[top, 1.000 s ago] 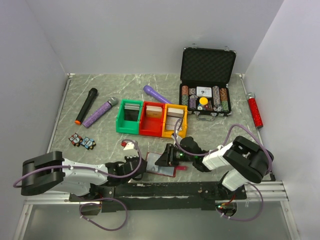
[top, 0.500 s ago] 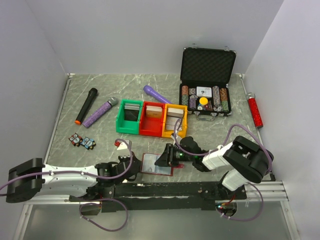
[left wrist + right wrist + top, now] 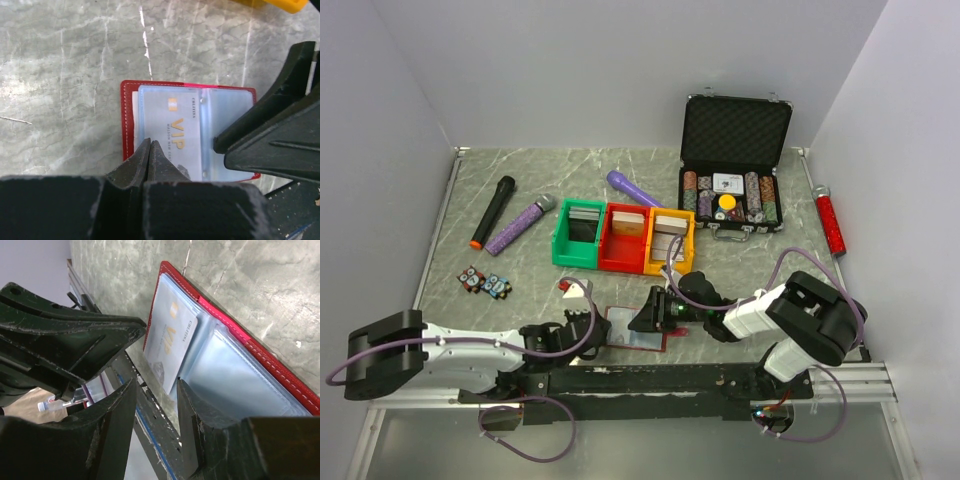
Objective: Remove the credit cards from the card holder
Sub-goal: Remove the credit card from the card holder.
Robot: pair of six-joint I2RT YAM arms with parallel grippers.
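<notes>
Card holder (image 3: 633, 328): open on the counter (image 3: 750, 265), lower centre of the overhead view.
Left end effector (image 3: 150, 148): fully closed, tips at the holder's left edge.
Right end effector (image 3: 156, 387): half spread, empty, above the holder's right half.

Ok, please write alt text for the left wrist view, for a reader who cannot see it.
An open red card holder lies on a grey marble table, a VIP card showing inside. The shut left pincer points at the card's near edge; the right pincer reaches over the holder's right side.
</notes>
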